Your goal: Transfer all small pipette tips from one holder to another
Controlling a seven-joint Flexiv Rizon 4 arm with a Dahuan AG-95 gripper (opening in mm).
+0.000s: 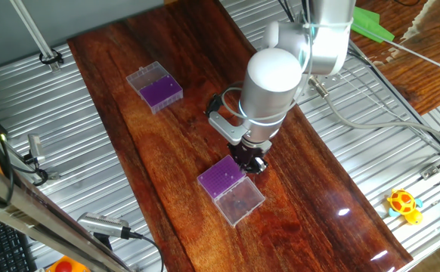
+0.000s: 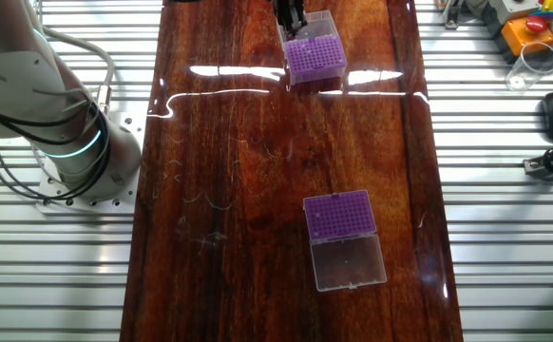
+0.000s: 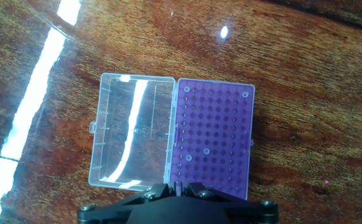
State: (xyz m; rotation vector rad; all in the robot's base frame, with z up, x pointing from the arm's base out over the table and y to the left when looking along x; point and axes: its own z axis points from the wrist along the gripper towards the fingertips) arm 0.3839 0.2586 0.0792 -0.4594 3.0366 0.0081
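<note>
Gripper (image 1: 252,160) hovers at the near holder's (image 1: 224,179) 1 o'clock edge (fingers closed, holding nothing). Far holder (image 1: 159,90) sits at 10 o'clock, well apart on the table (image 1: 182,143).

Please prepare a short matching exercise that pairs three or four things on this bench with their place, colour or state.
Things:
1. pincer
2. holder under the pincer
3. its clear lid
4. second holder

Descriptions:
A. folded open flat beside the purple rack
B. standing apart, farther along the wooden table
C. black, hovering at one edge of a rack
D. purple grid of holes seen from straight above in the hand view

Pairs: 1-C, 2-D, 3-A, 4-B
</note>
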